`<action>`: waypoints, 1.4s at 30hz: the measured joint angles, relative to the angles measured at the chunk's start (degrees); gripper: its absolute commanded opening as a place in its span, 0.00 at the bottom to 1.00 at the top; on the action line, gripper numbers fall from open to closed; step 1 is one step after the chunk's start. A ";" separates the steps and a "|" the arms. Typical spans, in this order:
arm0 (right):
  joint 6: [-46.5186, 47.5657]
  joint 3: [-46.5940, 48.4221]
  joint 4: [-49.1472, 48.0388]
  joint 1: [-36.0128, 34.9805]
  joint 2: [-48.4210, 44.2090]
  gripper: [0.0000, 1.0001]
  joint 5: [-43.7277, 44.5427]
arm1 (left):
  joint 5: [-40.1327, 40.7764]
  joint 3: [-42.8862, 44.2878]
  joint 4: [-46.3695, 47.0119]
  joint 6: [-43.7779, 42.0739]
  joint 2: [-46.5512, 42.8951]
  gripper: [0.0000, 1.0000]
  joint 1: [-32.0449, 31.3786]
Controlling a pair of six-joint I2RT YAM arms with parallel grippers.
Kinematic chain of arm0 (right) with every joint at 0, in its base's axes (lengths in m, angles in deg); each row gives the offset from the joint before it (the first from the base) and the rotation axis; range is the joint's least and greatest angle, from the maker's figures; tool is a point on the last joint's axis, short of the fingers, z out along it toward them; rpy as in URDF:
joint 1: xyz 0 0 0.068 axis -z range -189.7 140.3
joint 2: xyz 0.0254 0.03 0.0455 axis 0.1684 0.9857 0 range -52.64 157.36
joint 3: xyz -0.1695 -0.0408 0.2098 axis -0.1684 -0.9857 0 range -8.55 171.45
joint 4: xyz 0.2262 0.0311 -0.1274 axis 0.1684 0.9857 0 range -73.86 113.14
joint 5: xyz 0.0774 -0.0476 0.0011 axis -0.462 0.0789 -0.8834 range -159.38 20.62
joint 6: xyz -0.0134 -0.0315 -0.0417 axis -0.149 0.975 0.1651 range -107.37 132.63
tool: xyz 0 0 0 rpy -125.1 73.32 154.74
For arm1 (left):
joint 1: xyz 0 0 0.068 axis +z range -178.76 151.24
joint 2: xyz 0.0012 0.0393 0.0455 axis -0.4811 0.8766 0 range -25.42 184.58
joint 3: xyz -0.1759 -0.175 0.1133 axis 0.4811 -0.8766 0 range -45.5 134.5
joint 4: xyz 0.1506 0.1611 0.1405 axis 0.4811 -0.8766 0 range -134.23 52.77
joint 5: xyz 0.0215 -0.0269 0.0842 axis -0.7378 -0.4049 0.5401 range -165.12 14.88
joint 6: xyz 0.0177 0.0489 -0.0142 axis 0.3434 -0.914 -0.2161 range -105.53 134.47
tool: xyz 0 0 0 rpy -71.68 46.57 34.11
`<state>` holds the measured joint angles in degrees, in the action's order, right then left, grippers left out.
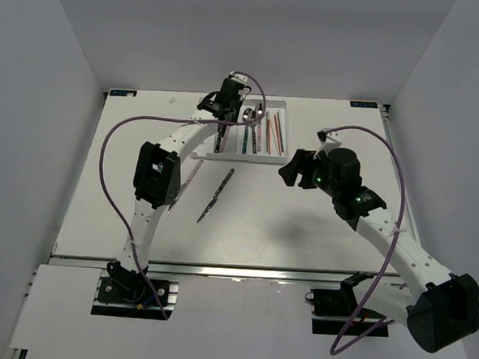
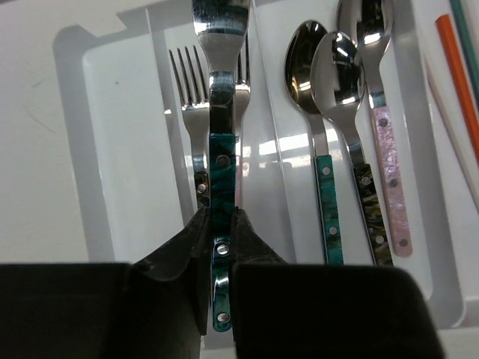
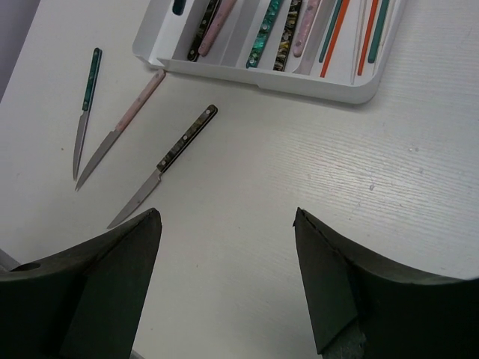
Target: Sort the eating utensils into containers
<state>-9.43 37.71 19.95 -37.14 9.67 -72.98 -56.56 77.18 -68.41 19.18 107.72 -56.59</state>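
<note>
My left gripper (image 2: 221,213) is shut on the teal handle of a silver fork (image 2: 222,149), held lengthwise over the white tray's second slot from the left. Two more forks (image 2: 187,82) lie in that slot. The slot beside it holds three spoons (image 2: 337,60), and chopsticks (image 2: 458,67) lie at the far right. From above, the left gripper (image 1: 224,105) is over the tray's (image 1: 249,156) left end. My right gripper (image 3: 226,217) is open and empty above bare table, right of the tray in the top view (image 1: 293,168).
Three knives lie loose on the table left of and below the tray: a dark-handled one (image 3: 168,161) (image 1: 216,194), a pink-handled one (image 3: 123,127) and a teal-handled one (image 3: 86,105). The left arm partly covers them from above.
</note>
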 measured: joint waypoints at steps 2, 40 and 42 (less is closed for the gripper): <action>0.00 -0.09 0.02 0.00 -0.13 0.77 -0.31 | -1.57 -0.07 0.83 0.24 1.88 0.00 0.87; 0.02 -1.20 0.22 0.00 1.20 0.77 -4.79 | -10.08 -19.39 14.82 11.32 -10.05 0.98 4.13; 0.02 -1.20 0.00 0.00 1.18 0.77 -4.98 | -10.29 -24.22 16.09 11.30 -17.00 0.98 4.02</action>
<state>-9.41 36.51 19.95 -37.14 10.85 -77.96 -66.85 52.96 -52.32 30.48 90.72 -52.57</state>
